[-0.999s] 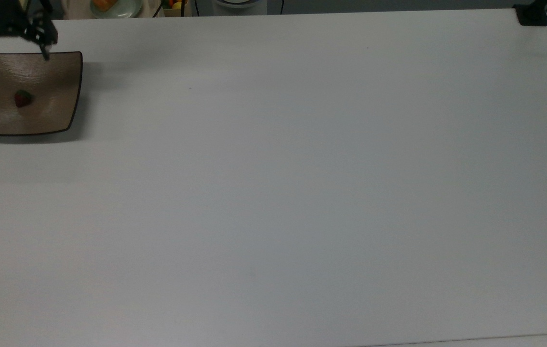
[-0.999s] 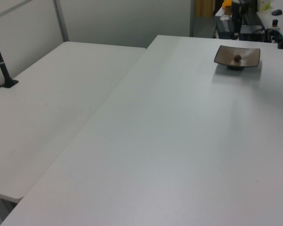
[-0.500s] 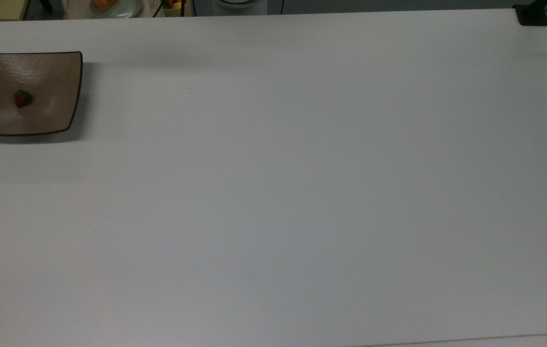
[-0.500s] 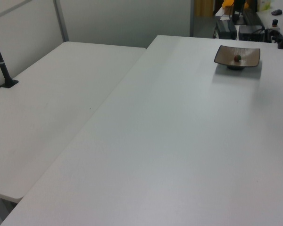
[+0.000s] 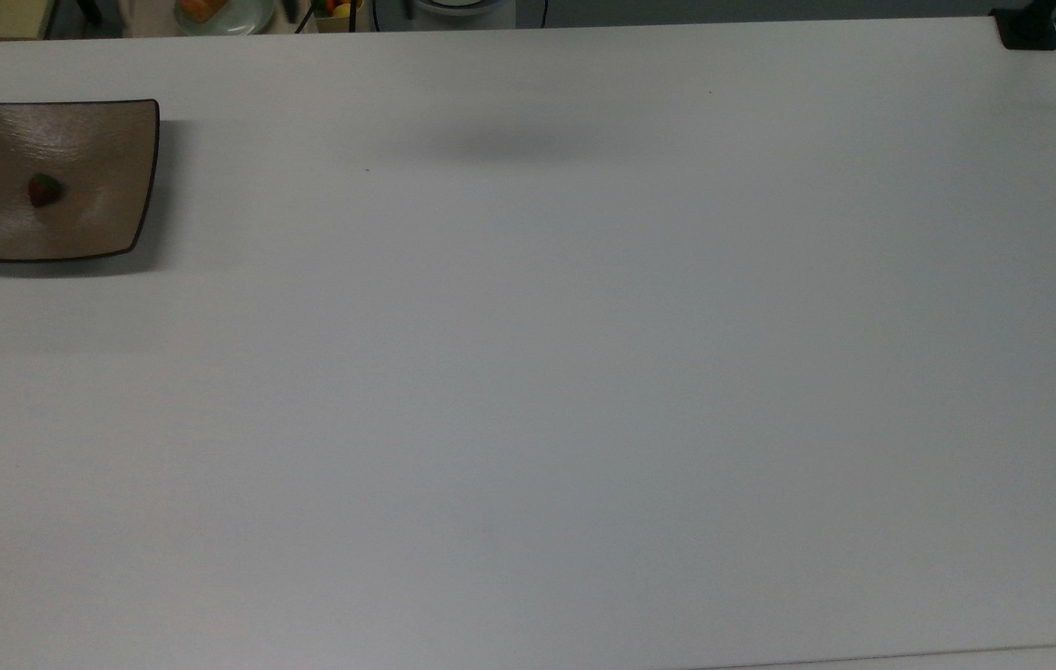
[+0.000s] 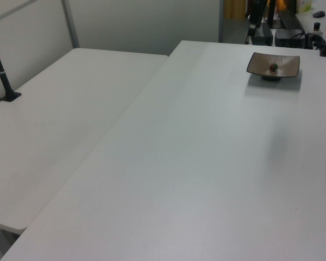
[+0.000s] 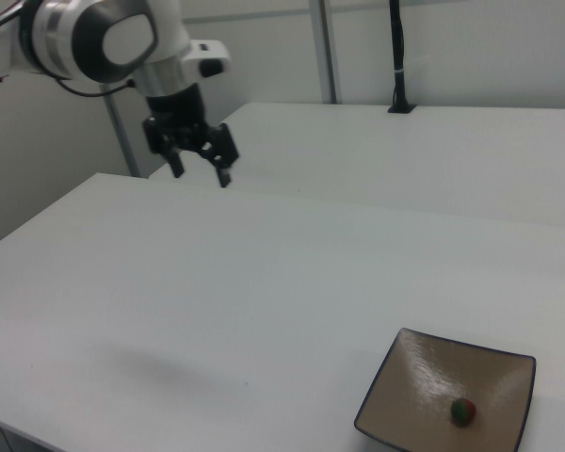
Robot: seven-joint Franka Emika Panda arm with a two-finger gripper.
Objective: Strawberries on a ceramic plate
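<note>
You see a plain white table [image 5: 583, 372]. The ceramic plate [image 5: 100, 140] is glossy taupe-brown with a thin dark rim and faint ripples. The strawberry [image 5: 45, 190] is dark red with a dark green cap. The end effector [image 7: 201, 173] is black, on a white and grey arm [image 7: 104, 38].

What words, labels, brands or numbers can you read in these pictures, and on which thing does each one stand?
None can be read: the ceramic plate, the strawberry, the table and the gripper carry no visible lettering. The clutter beyond the table's far edge is too small to read.
</note>
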